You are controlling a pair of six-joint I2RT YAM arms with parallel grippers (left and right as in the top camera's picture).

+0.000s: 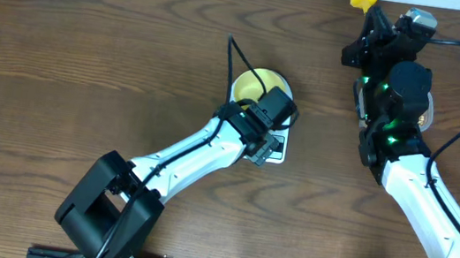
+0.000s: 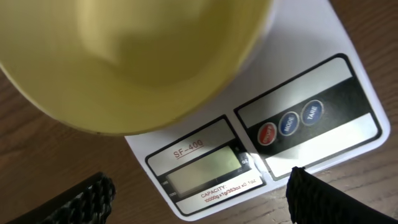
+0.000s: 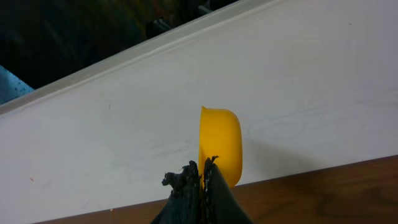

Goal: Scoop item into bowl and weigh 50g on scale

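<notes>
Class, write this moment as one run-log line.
left end effector: open, over scale | bowl: on scale | right end effector: shut on yellow scoop | display: no digits visible

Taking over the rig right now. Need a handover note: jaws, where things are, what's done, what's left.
Left gripper: open, empty, hovering over the scale's display end.
Right gripper: shut on the scoop handle, by the far wall. Cup is on its side; contents not visible.
Bowl sits on the scale. No beans seen in it, though the left arm hides part of it.
Done: bowl on scale. The display shows no readable digits.
Left: scoop beans (partly in view) into the bowl until it reads 50g.
</notes>
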